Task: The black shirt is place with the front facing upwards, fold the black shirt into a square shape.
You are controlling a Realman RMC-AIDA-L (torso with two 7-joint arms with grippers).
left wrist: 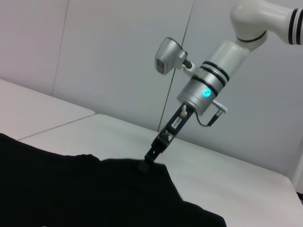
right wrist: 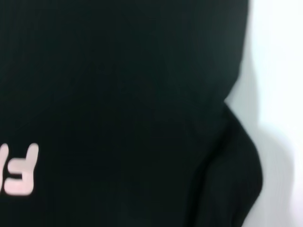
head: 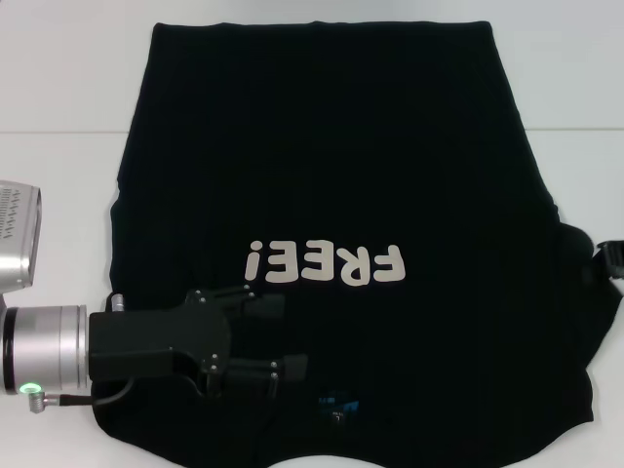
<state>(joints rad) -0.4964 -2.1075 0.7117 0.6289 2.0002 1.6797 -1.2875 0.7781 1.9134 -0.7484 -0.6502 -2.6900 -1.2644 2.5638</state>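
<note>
Cloth fills nearly my whole head view: the black shirt (head: 331, 166) lies flat, front up, on the white table (head: 58, 88), its white "FREE!" lettering (head: 325, 264) reading upside down to me and the small blue-green neck label (head: 338, 403) near my edge, so the collar sits closest to the robot and the hem farthest away. My left gripper (head: 271, 339) hovers low over the shirt's near left shoulder area, beside the collar, its fingers parted wide with nothing between them. My right gripper (left wrist: 143, 166) shows best from the left wrist camera, its tip pressed down at the shirt's right edge where the sleeve bunches; in the head view only a sliver appears at the far right of the cloth, and those fingers have most likely closed on fabric. The right wrist camera shows only black cloth, part of the lettering and the rumpled sleeve (right wrist: 236, 179) against the table. I judge the shirt light, limp and quick to drag or wrinkle, with no stiffness to carry a fold on its own. Pinching it at the shoulder seam and sleeve edge, both sides together, looks the soundest hold.
</note>
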